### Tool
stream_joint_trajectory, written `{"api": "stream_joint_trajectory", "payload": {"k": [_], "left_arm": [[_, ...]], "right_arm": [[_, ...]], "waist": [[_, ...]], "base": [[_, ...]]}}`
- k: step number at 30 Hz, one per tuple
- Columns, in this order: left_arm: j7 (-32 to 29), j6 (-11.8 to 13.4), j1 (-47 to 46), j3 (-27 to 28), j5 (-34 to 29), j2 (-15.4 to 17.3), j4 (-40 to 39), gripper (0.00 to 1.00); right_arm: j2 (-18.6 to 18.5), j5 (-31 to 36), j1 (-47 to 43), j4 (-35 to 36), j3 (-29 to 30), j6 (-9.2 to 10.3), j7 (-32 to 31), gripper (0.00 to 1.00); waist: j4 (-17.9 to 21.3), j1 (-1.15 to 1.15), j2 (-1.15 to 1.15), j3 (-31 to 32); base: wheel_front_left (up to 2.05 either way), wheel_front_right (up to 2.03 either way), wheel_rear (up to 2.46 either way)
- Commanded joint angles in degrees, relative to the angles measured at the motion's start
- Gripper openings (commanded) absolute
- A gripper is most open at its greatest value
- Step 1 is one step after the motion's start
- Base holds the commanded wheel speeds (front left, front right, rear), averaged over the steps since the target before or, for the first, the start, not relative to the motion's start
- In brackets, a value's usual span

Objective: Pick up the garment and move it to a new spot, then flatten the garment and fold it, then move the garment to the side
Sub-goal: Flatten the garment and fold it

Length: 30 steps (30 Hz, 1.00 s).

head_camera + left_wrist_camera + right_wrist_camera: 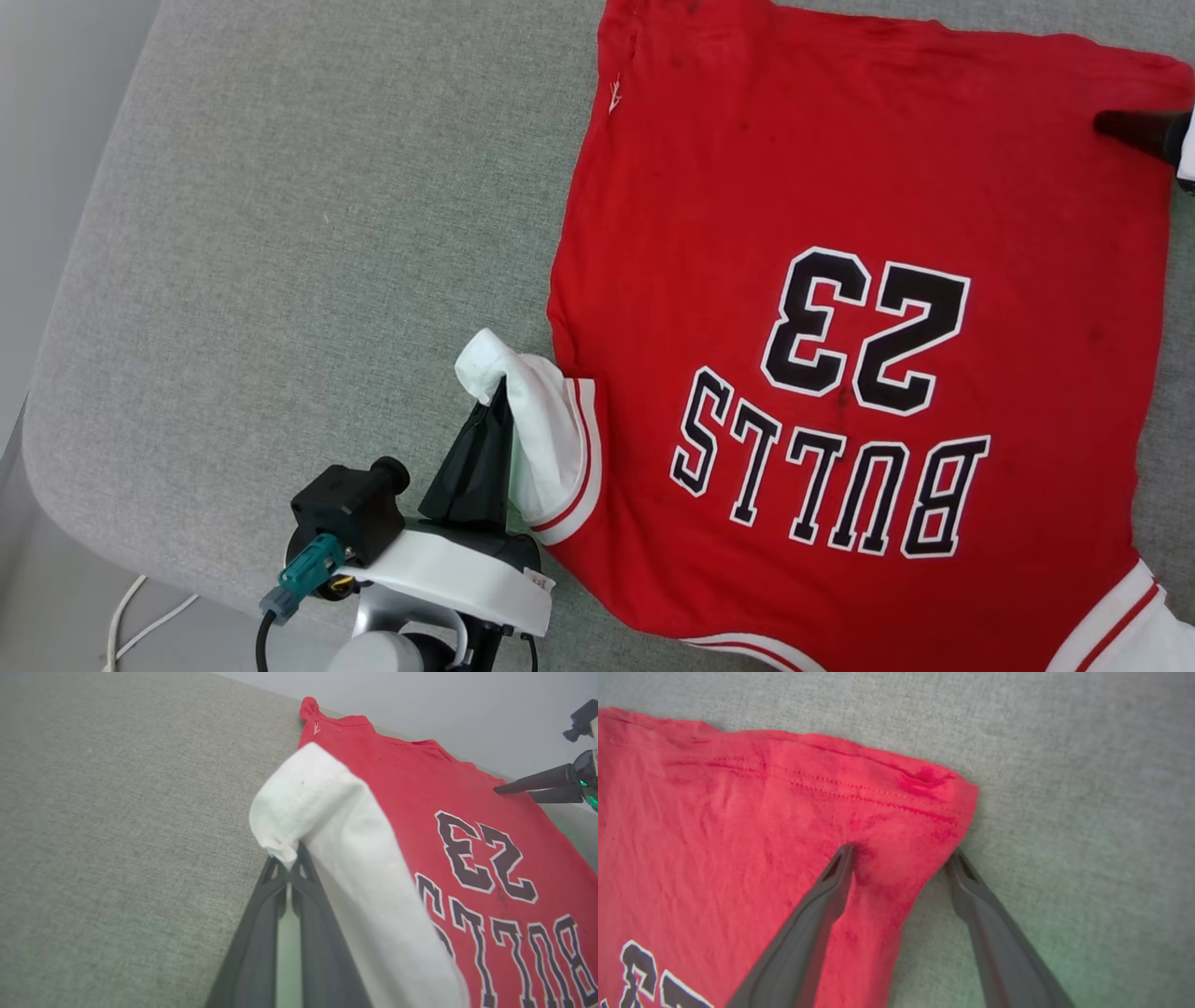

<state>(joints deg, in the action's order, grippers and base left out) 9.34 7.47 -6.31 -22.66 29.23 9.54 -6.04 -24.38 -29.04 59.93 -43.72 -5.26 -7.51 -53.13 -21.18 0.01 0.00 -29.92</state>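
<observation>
Observe shirt (pixel 840 187) spread print-up on bench (pixel 280 233), toward 3 o'clock in head view. Observe left claw (pixel 290 863) clamped on white sleeve (pixel 541 439), raised at 7 o'clock. Observe right claw (pixel 903 853) gaping, straddling shirt corner at 2 o'clock.

Garment (pixel 840 187) laid flat on table (pixel 280 233), toward right edge, hem toward far edge. Sleeve (pixel 546 439) pinched by left claw (pixel 495 406) near near edge. Far-right hem corner straddled by right claw (pixel 902 851).
</observation>
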Motion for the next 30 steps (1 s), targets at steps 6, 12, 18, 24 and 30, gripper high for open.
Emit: {"api": "stream_joint_trajectory", "payload": {"k": [6,12,18,24,30], "left_arm": [[0.31,-0.14,-1.03,-0.14,-0.16,-0.07,0.63,0.00],[-0.04,0.39,0.05,0.28,0.47,0.47,1.74,0.00],[-0.59,1.51,2.07,2.43,1.25,2.44,3.12,0.00],[-2.10,3.32,4.83,5.04,2.32,4.86,3.82,0.00],[-3.72,4.82,8.66,7.74,3.83,7.32,4.09,0.00]], "right_arm": [[2.48,3.32,-6.67,-6.55,-1.53,0.07,-7.94,0.00],[1.46,3.46,-3.55,-1.55,-0.97,0.03,-3.20,0.00],[-2.18,2.14,-3.95,7.14,-4.57,0.03,1.16,0.00],[-5.98,-1.82,-13.56,17.25,-7.25,0.03,3.97,0.00],[-7.64,-4.55,-29.64,28.18,-5.32,0.03,6.14,0.00]], "waist": [[-0.12,-0.01,0.00,0.19],[0.47,-0.01,0.00,2.85],[3.82,-0.01,0.00,7.92],[8.87,-0.01,0.00,13.73],[14.19,-0.01,0.00,19.34]], "base": [[0.00,0.00,0.00],[0.00,0.00,0.00],[0.00,0.00,0.00],[0.00,0.00,0.00],[0.00,0.00,0.00]]}}
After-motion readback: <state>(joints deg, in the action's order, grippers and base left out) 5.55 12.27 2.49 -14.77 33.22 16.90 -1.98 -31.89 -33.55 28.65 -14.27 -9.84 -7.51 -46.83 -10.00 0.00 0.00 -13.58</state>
